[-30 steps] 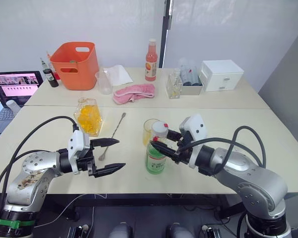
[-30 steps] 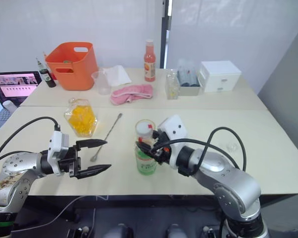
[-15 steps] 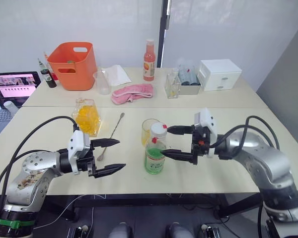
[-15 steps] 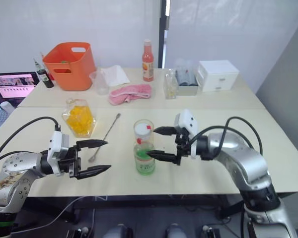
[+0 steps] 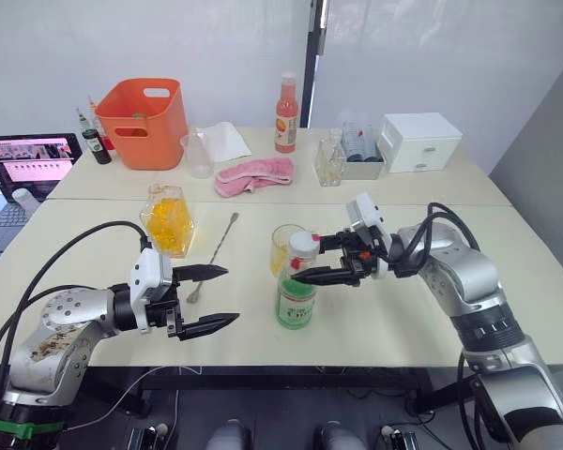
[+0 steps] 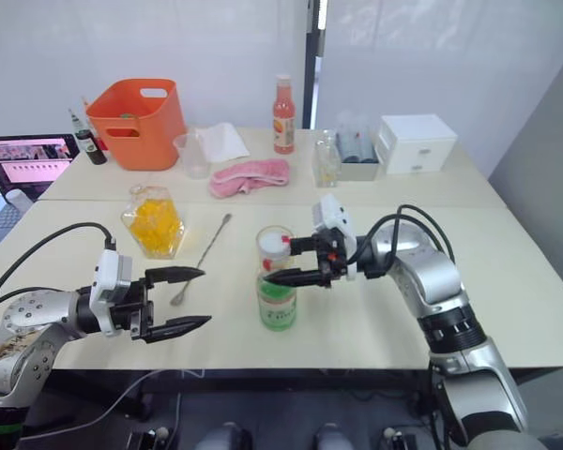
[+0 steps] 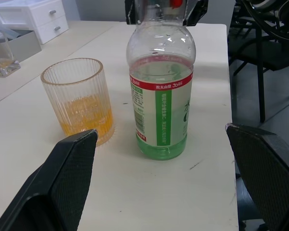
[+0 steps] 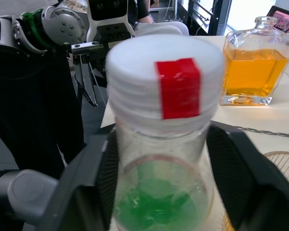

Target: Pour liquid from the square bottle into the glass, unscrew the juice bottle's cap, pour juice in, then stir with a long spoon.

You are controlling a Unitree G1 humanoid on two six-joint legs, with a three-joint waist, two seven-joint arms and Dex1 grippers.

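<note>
Two grippers face the juice bottle (image 5: pixel 296 292), which stands upright near the front edge of the tabletop, just in front of the glass (image 5: pixel 283 246). Our right gripper (image 5: pixel 311 258) has its fingers closed on the bottle's neck, below the white cap (image 5: pixel 303 243). Our left gripper (image 5: pixel 216 297) waits well apart toward the left edge, fingers wide open and empty.

We judge the bottle light and top-heavy: it is thin plastic, roughly a third full, so it will dent and skid or tip if only the cap is twisted. The body around the label is the place to brace it, while the ridged cap gives the better hold for turning. The glass looks brittle and already holds some yellow-orange liquid, so a toppled bottle would be costly.

From the head we see the layout: the square bottle (image 5: pixel 168 221) and the long spoon (image 5: pixel 213 254) lie behind our left gripper. The left wrist view adds the juice level and the ribbed wall of the glass. The right wrist view best shows the red mark on the cap.
</note>
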